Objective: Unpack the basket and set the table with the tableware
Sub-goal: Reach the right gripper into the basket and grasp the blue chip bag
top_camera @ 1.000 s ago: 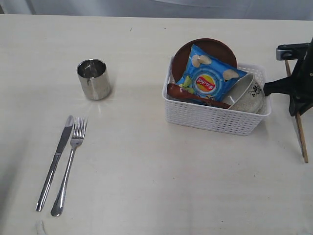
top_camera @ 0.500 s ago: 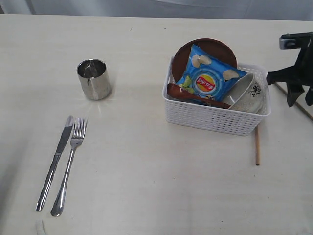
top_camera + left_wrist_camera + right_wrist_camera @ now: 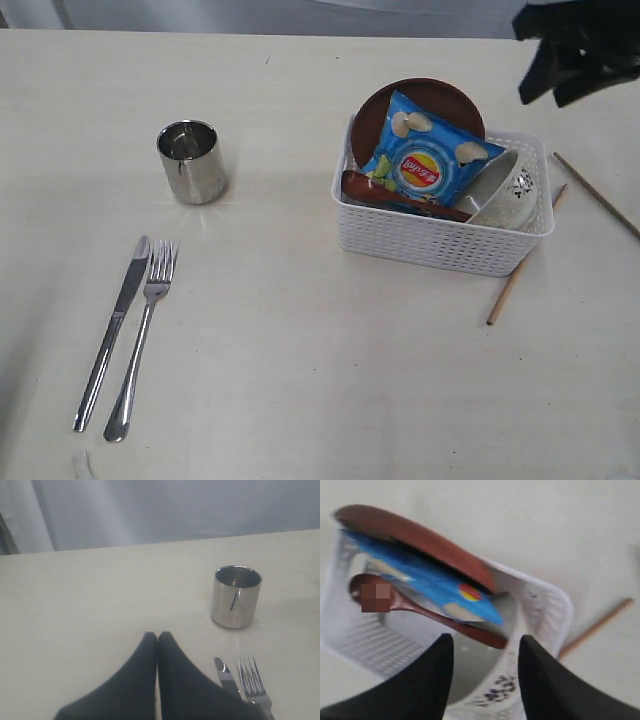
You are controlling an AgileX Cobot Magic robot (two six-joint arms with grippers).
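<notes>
1. The left gripper has its fingers pressed together on nothing. In the left wrist view it hovers over the table near the cutlery.
2. At the lower left of the exterior view, the knife and fork lie side by side. Their long axes run steeply up the frame, blade tip and tines toward the top.
3. The cup stands upright at mid-left, mouth up.
4. The basket sits right of centre, long axis roughly left to right.
   - The plate stands on edge against the basket's far wall.
   - The chip bag leans on the plate and sits behind the spoon, which lies along the basket's length.
   - The bowl is tipped on its side at the basket's right end.
   - Risk: pulling the spoon or bowl could drag the bag, and the unsupported plate could topple.
5. Two chopsticks lie on the table, splayed like a V.
   - One chopstick slants from lower left to upper right, just beside the basket's corner.
   - The other chopstick slants down toward the right edge.
   - Risk: nudging the basket could roll the near one.
6. The right gripper is at the upper right of the exterior view, jaws spread and empty, above the basket.
</notes>
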